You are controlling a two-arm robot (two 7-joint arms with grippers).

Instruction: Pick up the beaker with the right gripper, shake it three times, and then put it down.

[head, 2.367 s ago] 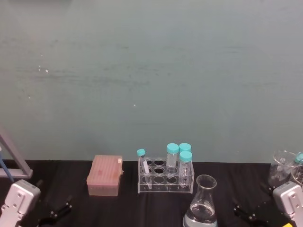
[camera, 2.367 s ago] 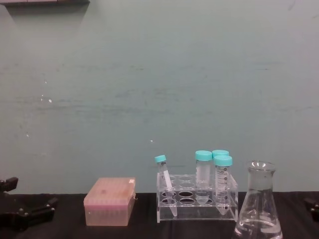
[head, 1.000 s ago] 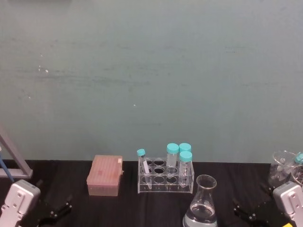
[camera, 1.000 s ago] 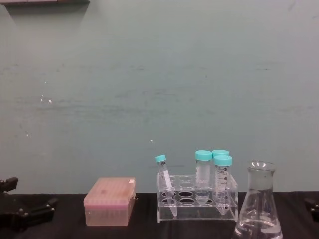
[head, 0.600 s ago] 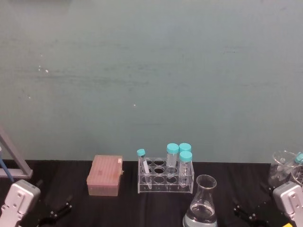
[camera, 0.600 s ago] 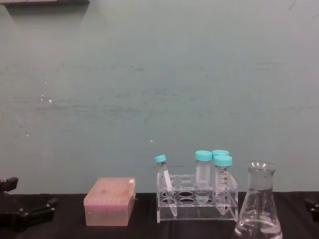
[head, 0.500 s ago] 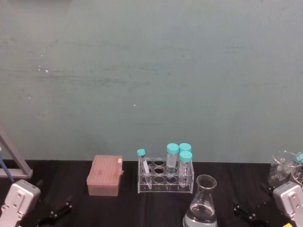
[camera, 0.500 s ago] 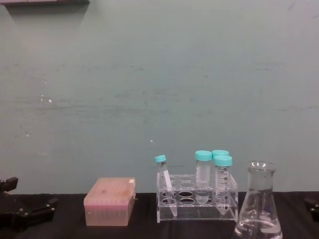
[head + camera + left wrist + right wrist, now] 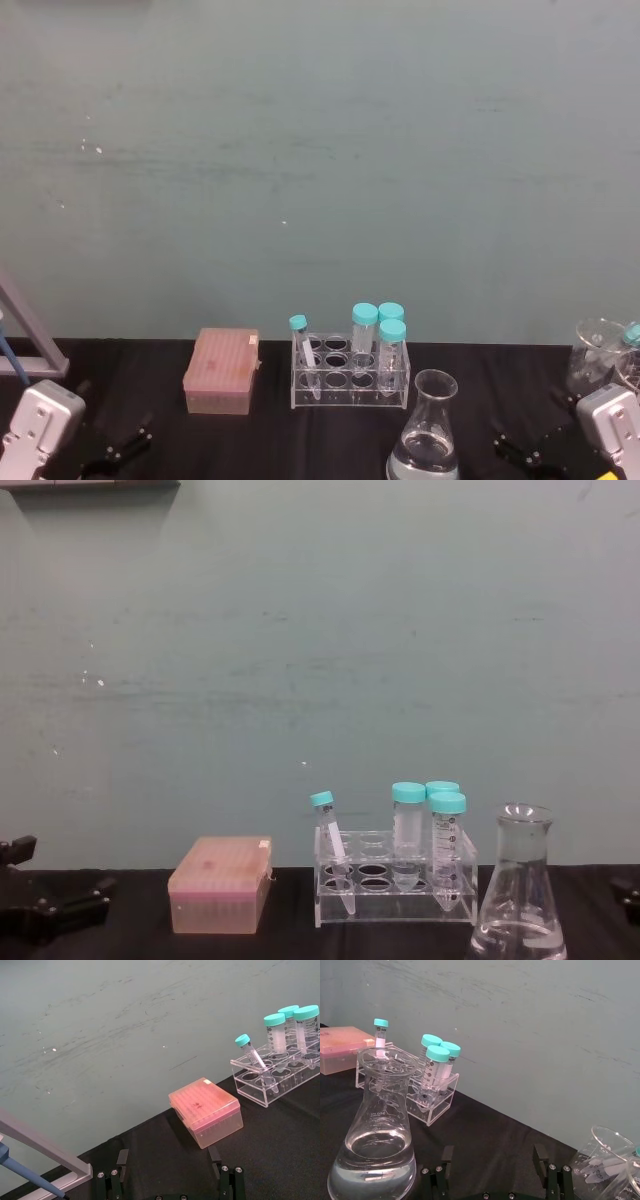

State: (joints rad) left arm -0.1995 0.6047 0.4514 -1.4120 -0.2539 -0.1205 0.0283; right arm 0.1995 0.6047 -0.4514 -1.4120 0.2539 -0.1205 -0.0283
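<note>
– Grippers first: where, how wide?
– Low and right of the beaker (image 9: 428, 432), well apart from it, the right gripper (image 9: 493, 1153) has its jaws spread wide, holding nothing. Far left of the beaker, the left gripper (image 9: 169, 1156) is parked, likewise agape and empty.
– Beaker itself?
– Upright on the black table (image 9: 330, 442), clear liquid in its base. The tube rack (image 9: 350, 386) stands just behind it, the pink box (image 9: 221, 372) behind and left.

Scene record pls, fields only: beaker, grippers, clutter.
beaker: upright on the black table, clear liquid inside, ungripped
right gripper: open, low, right of the beaker, apart from it
left gripper: open, low at far left, idle
tube rack: behind-left of beaker, four teal-capped tubes
pink box: left of rack
</note>
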